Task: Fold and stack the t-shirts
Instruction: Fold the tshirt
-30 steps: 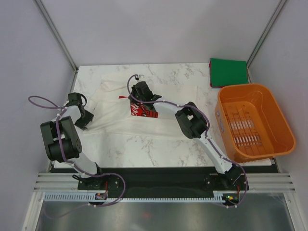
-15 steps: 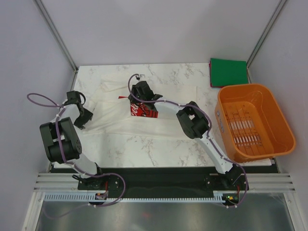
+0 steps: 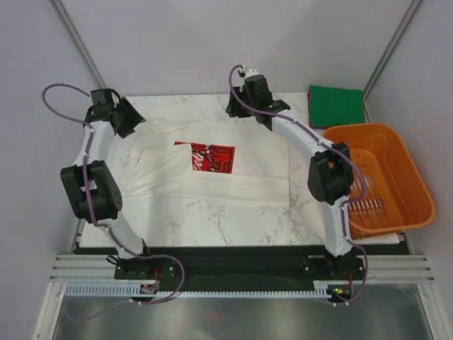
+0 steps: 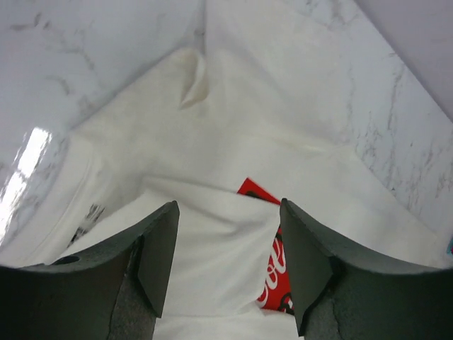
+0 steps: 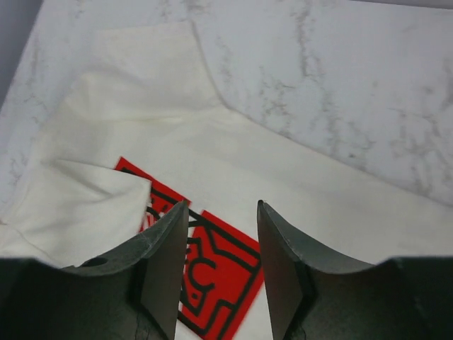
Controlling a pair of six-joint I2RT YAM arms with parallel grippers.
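Note:
The white t-shirt lies spread on the marble table, its red chest print facing up. A flap of white cloth covers part of the print in the left wrist view. My left gripper hovers open over the shirt's back left corner, holding nothing. At the back middle my right gripper is open and raised above the shirt, with the print showing between its fingers. The dark green t-shirt sits folded square at the back right.
An orange slatted basket stands at the right edge of the table, beside the right arm's elbow. Grey walls and metal frame posts close in the back and both sides.
The right gripper opened, let go of the shirt near the print and rose to the back. The left arm swung from the left edge to the back left corner.

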